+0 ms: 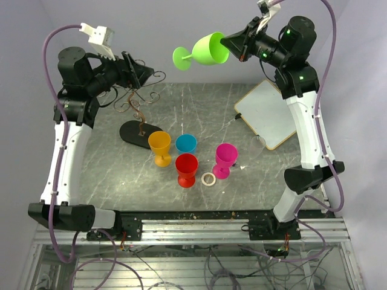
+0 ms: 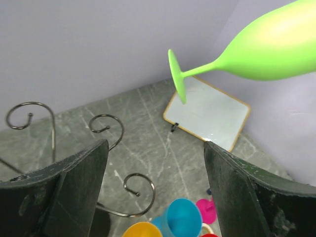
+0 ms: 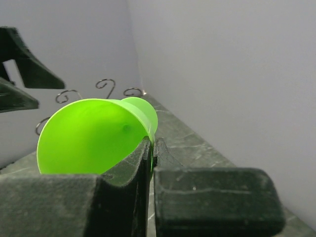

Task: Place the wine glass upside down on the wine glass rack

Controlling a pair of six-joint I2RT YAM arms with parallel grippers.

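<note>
Top external: glass (image 1: 205, 49), green, aloft on its side, well right of the rack (image 1: 138, 99), foot pointing toward it and touching no curl. Right gripper (image 1: 230, 45) pinches the bowl's rim. Left gripper (image 1: 147, 75) is spread wide and empty at the rack's upper curls. You can count pickup and lift as done. Not yet done: carry across, invert, seat the stem in a curl. You have open air between foot and rack. Left gripper crowds the rack's top, cups (image 1: 186, 166) stand low, just right of the rack, and the wall (image 1: 121, 24) rises behind it.
</note>
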